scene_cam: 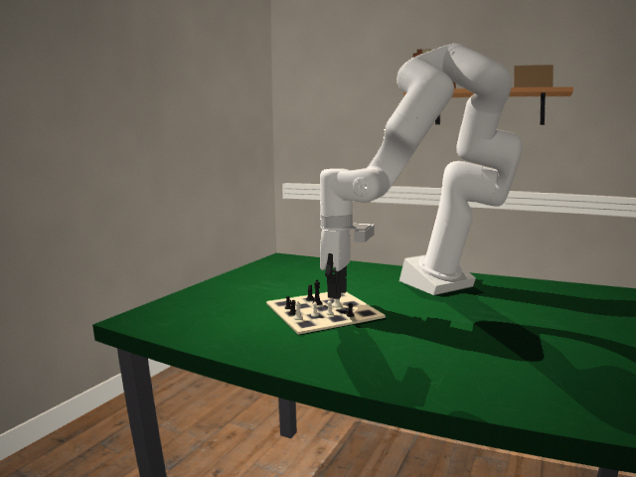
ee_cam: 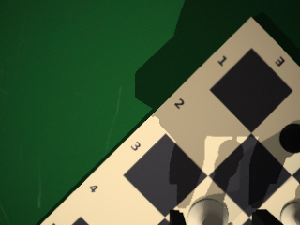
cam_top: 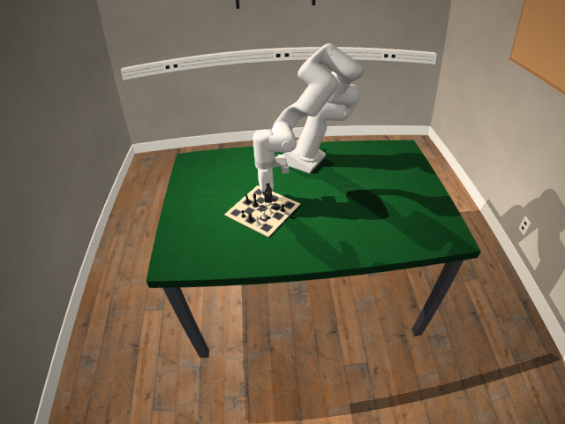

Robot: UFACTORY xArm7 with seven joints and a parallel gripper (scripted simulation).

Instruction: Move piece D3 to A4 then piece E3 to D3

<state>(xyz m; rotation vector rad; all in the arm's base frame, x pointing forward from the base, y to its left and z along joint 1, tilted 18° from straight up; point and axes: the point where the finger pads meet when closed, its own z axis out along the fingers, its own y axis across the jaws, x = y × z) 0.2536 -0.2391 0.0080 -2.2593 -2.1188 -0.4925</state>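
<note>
Wrist view reads the chessboard's (ee_cam: 220,117) edge numbers, lost in the wider views, with a pale piece (ee_cam: 208,212) at the bottom edge between dark fingertips. Exterior view shows black and white pieces crowding the board (scene_cam: 303,327). The gripper (scene_cam: 335,287) stands low over the far squares, part-open, gripping nothing.

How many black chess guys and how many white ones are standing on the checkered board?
Black chess pieces: 5
White chess pieces: 4
Total: 9, as best as can be seen; they are tiny, and one more could hide behind the dark tool.
</note>
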